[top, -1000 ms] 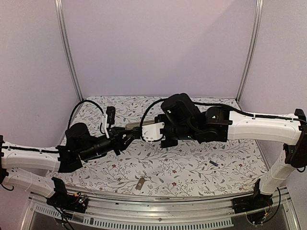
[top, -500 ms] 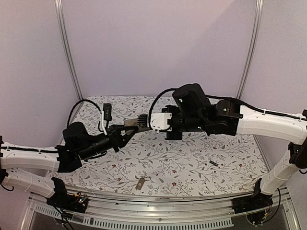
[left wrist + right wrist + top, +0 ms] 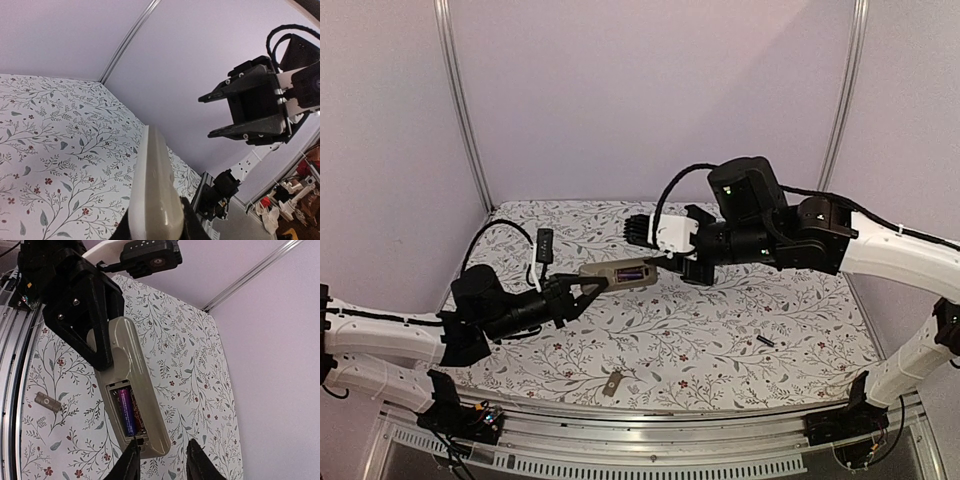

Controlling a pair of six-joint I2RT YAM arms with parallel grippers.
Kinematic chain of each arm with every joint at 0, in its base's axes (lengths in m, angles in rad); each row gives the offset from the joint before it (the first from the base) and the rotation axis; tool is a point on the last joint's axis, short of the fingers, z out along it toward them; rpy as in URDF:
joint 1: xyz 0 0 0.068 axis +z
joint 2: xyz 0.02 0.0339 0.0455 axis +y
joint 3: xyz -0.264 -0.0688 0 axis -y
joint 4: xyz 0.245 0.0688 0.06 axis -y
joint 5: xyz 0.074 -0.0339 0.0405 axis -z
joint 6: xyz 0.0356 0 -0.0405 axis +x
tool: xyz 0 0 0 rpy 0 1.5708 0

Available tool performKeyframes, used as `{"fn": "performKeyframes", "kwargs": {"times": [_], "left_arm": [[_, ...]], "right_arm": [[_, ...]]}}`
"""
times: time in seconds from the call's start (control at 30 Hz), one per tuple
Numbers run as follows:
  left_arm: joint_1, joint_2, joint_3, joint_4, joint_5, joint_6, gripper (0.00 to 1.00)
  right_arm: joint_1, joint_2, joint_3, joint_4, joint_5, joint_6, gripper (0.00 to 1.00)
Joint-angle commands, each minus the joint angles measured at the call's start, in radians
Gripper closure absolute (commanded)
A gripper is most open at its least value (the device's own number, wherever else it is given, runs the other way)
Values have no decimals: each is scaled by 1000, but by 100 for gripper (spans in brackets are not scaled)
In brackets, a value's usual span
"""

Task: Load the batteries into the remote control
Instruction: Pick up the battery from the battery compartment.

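**Top view**
- arms: 2, meeting over the middle of the table (image 3: 720,330)
- left gripper (image 3: 590,287): clamped on the near end of the remote control (image 3: 620,274), just 1 remote, held up off the table with its tan underside up
- right gripper (image 3: 655,245): fingers spread, nothing in them, sitting right by the remote's far end
- batteries: 2 total. The loaded battery (image 3: 632,273) is a purple sliver in the remote's opened back. The loose battery (image 3: 765,342) lies on the table off to the right, well apart from both grippers.
- cover piece (image 3: 611,384): 1, flat on the table near the front edge

**Left wrist view**
- remote control (image 3: 155,195): seen edge-on, poking out from this camera's own fingers
- right gripper (image 3: 250,107): 2 black fingers apart with an empty gap, up past the remote's tip

**Right wrist view**
- left gripper (image 3: 82,305): pinching the remote's far end
- loaded battery (image 3: 126,411): 1, purple, lying lengthwise inside
- fingertips (image 3: 131,462): 2, apart, one right at the remote's corner. Can't tell if it's touching.
- cover piece (image 3: 47,401): 1, on the table
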Motion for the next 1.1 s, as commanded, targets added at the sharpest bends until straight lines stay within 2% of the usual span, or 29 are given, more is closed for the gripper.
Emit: {"fn": "performKeyframes", "kwargs": {"times": [0.0,0.1,0.17,0.6,1.07], "left_arm": [[10,-25,-19,35,61,51,100],[11,-26,-39,57,59,49,100],[11,-20,-41,62,64,47,100],[11,17,-20,43,103,49,100],[10,26,-18,78,120,39,100]], "right_arm": [[21,28,-19,-67,-68,38,62],[70,15,-63,-26,-73,14,51],[86,9,-78,-8,-70,11,48],[115,88,-92,28,69,52,55],[114,134,-92,33,161,61,55]]}}
